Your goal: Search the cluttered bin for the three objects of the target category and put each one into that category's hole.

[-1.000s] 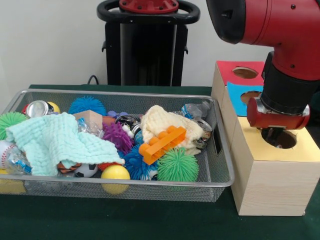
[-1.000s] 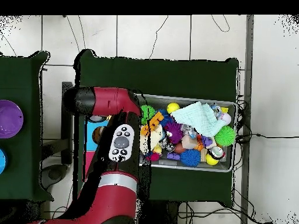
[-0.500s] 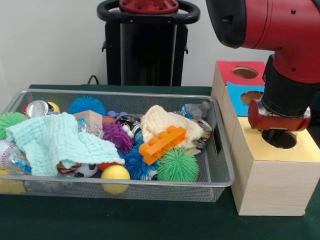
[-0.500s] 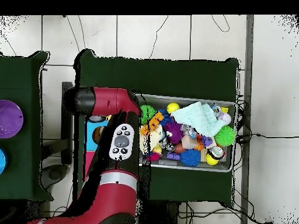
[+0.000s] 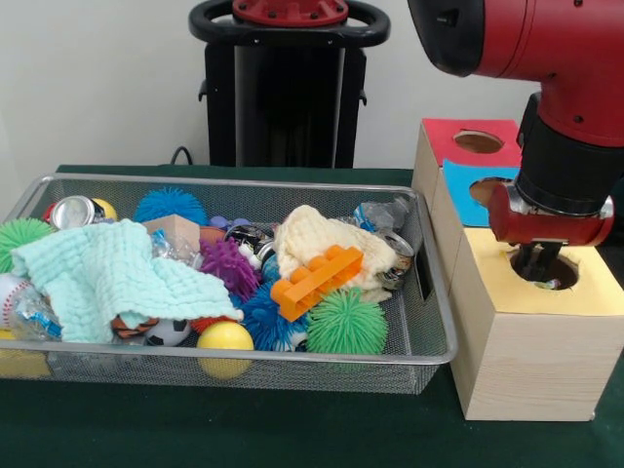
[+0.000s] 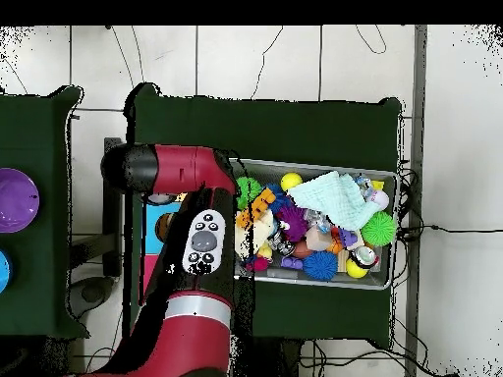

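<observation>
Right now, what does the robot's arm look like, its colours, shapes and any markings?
The arm is bulky, with glossy red rounded shells and a black cylindrical wrist section ending in a red collar. Dark gripper fingers hang below it. In the overhead view, a grey oval button panel sits on the arm's top.

Dark green table point(image 5: 224, 429), wire mesh bin point(image 5: 429, 331), wooden hole boxes point(image 5: 526, 361) beside it

Low, close front camera and high straight-down overhead camera, both on the wire bin point(image 5: 429, 336) point(image 6: 389, 228).
</observation>
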### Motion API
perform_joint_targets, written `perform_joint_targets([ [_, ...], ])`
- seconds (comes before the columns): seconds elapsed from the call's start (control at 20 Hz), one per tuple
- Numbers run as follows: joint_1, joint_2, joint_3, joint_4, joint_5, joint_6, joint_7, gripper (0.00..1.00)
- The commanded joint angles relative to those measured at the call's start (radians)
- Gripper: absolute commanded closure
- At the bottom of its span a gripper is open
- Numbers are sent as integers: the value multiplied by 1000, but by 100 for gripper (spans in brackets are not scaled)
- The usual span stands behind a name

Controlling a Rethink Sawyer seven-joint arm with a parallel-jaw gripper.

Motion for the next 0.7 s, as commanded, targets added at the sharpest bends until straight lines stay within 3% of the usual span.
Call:
perform_joint_targets([
  [0.05,-18,-64,60,138,-44,83,56,100],
  [0.7,-8,-112,31,133,-70,135,58,100],
])
